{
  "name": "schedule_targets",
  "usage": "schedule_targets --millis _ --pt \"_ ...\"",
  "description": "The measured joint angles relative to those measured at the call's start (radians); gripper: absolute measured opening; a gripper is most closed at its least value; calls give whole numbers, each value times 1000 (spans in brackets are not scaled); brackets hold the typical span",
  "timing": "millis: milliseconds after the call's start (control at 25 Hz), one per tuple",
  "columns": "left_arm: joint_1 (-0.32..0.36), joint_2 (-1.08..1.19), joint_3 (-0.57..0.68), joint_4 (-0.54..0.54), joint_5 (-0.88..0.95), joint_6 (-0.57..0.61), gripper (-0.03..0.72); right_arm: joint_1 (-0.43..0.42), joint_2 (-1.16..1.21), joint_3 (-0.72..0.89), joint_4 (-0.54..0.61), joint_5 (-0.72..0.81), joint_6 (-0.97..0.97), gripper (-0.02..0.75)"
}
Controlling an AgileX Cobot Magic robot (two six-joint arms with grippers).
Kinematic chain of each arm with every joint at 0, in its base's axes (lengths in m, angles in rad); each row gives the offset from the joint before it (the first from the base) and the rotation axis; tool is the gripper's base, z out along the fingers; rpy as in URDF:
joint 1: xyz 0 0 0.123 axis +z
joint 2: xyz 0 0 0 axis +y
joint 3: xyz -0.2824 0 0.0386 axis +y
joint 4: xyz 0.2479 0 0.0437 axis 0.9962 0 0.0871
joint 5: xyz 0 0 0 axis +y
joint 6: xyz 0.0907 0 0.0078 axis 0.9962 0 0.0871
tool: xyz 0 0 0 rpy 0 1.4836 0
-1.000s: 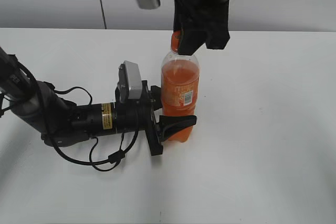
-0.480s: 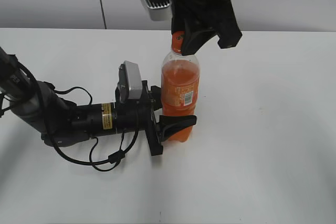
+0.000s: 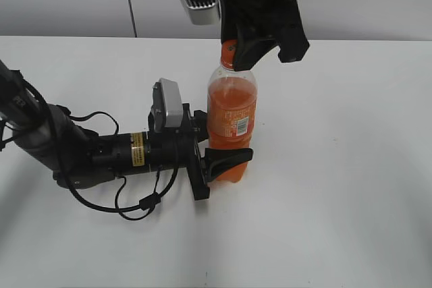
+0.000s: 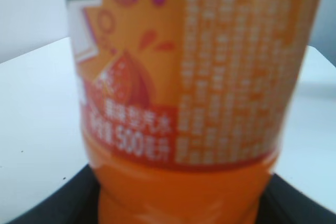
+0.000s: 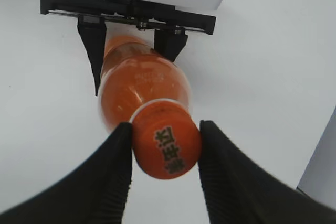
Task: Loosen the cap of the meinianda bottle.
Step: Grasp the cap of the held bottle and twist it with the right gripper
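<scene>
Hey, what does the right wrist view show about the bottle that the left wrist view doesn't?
Only the right wrist view shows the cap from above, with dark characters on top and the right claw shut on it, one finger pressed to each side. It also shows the left claw clamping the lower body.

Only the left wrist view shows the label print close up, blurred, with "500" near its lower edge.

Both show the meinianda bottle, orange, standing on the white table.
</scene>
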Motion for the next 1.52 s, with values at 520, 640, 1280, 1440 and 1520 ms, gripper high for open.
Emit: schedule_targets --millis 520,640,1280,1440,1520 --pt "0 0 0 -4 0 -4 398 0 -38 0 9 -13 391 581" --pt "0 0 0 -5 0 -4 398 0 -72 -4 16 -13 647 585" --pt "0 0 0 -6 0 -4 398 0 -67 -3 27 -13 1326 585" --pt "0 0 0 -6 0 -5 398 0 -54 42 18 -13 1328 585" --pt "0 0 0 -6 0 -5 398 0 -54 53 11 -13 1330 585"
